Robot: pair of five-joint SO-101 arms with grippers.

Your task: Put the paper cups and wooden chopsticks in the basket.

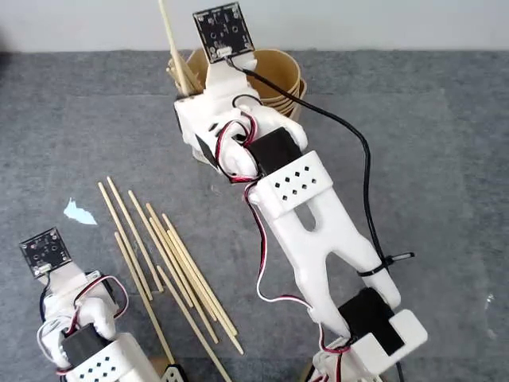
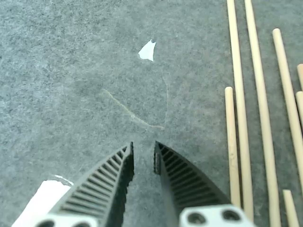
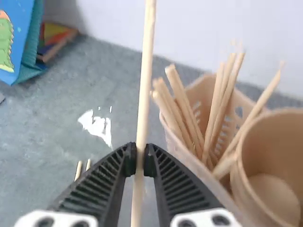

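Several wooden chopsticks point(image 1: 171, 255) lie loose on the grey mat, just to the right of the left arm point(image 1: 75, 310). My left gripper point(image 2: 143, 153) hovers over bare mat beside those chopsticks point(image 2: 239, 118), its fingers slightly open with nothing between them. My right gripper point(image 3: 139, 158) is shut on one chopstick point(image 3: 147, 71), held upright right beside the basket point(image 3: 208, 109). The held chopstick point(image 1: 171, 40) rises at the far edge of the table. The basket holds several chopsticks, stacked paper cups point(image 1: 282, 72) stand beside it, and one cup point(image 3: 270, 165) shows in the right wrist view.
A white paper scrap point(image 1: 78, 212) lies on the mat left of the loose chopsticks; the scrap point(image 2: 148, 50) sits ahead of my left gripper. The right arm point(image 1: 318, 231) stretches across the middle of the table. A blue object point(image 3: 16, 38) stands beyond the mat.
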